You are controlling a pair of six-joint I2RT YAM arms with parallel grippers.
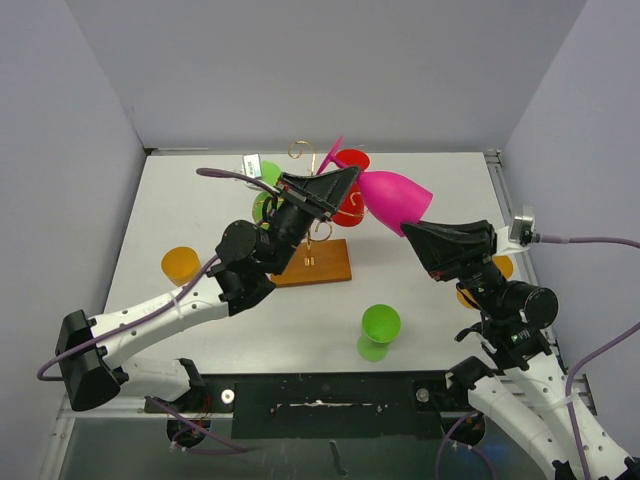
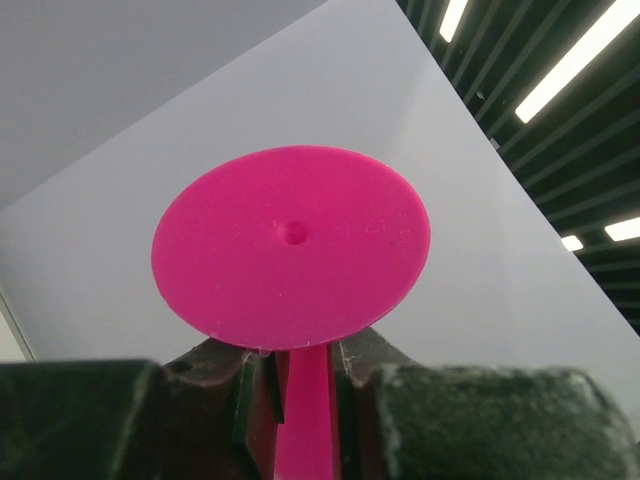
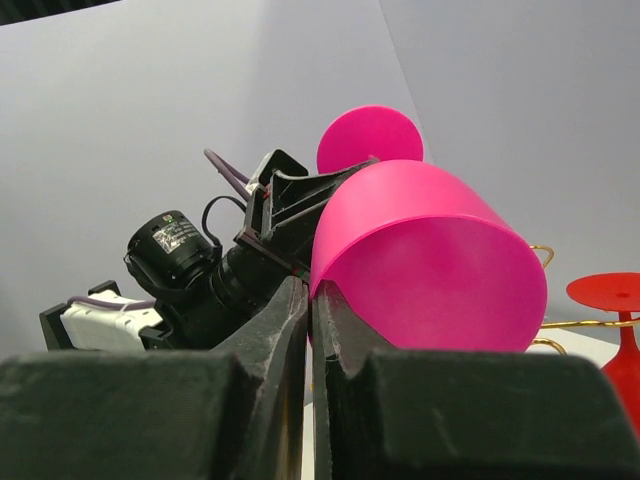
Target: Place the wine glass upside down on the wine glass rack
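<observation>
Over table and rack, left end effector pinches wine glass stem, right end effector its rim.

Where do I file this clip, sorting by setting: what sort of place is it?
Likely a robotics lab cell: robot arms at a white table, plain grey panels around it, strip lights overhead.

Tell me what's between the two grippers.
The pink wine glass, in the top view: the left gripper grips its stem, the right gripper pinches its bowl rim.

Top view overhead, looking down; wrist views close, tilted upward, sharing wine glass
</observation>
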